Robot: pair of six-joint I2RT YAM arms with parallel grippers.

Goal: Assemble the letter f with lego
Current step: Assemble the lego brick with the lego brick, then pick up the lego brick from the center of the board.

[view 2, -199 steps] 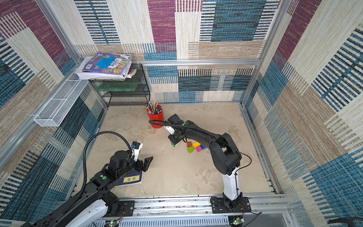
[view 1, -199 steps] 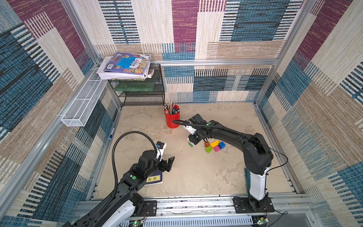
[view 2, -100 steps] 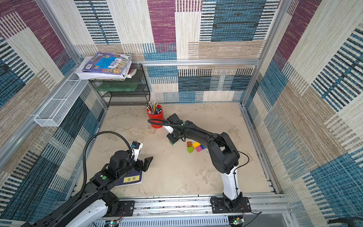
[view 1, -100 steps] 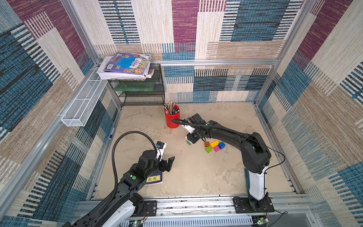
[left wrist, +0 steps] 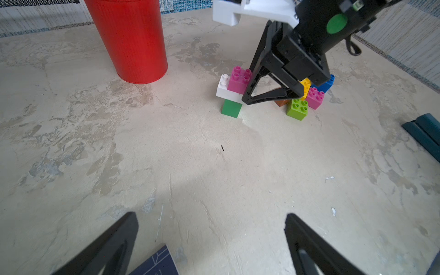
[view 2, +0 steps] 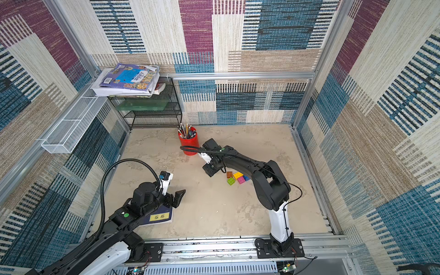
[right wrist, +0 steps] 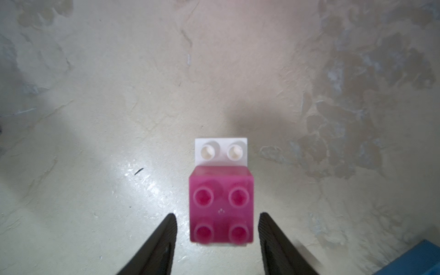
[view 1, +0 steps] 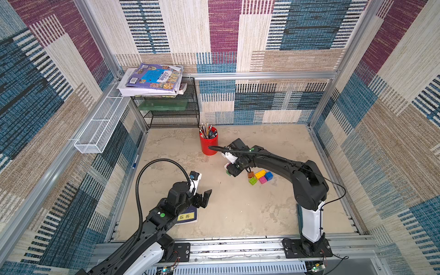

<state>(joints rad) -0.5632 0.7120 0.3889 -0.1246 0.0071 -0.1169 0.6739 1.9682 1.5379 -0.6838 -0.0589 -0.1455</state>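
2 widely spread jaws of the left gripper (left wrist: 209, 215) hang over the floor (left wrist: 166, 154). To their right, the right gripper (right wrist: 217, 215) straddles a pink brick (right wrist: 221, 207) with its jaws parted and a gap either side. That brick tops a white brick (right wrist: 221, 150) on a green brick (left wrist: 231, 108), and 5 loose bricks (left wrist: 314, 97) lie just beyond.

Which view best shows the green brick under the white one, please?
The left wrist view: the green brick stands unobstructed under the white brick. A top view shows only a sliver by the right end effector; the right wrist view hides it under the pink brick.
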